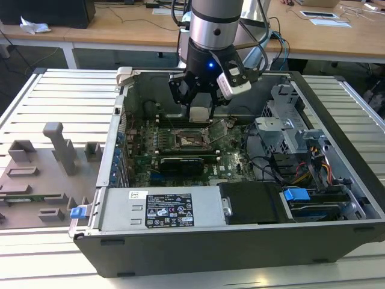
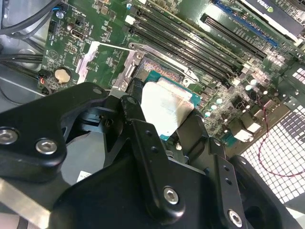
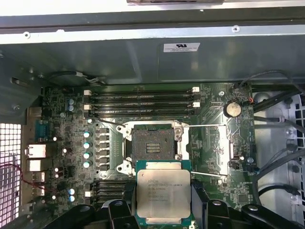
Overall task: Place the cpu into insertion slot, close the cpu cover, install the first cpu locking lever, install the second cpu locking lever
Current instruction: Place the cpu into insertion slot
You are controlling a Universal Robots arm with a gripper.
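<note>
My gripper (image 1: 200,107) hangs inside the open computer case, shut on the cpu (image 1: 199,113), a flat square chip with a pale silver top. In the first wrist view the cpu (image 3: 163,195) sits between black fingers (image 3: 127,193), just short of the bare insertion slot (image 3: 152,145). The cpu cover (image 3: 225,145), a thin silvery frame, lies swung open beside the slot, and a thin locking lever (image 3: 107,122) sticks out from the slot's corner. In the second wrist view the cpu (image 2: 167,107) hovers partly over the slot (image 2: 164,74), with the cover (image 2: 86,59) folded back.
Green motherboard (image 1: 231,165) with memory slots (image 3: 143,102) beyond the socket. A labelled power supply (image 1: 162,211) fills the case front. A drive cage (image 1: 289,129) and cables (image 1: 271,168) stand at the exterior view's right. Grey fixtures (image 1: 57,147) stand on the table at the left.
</note>
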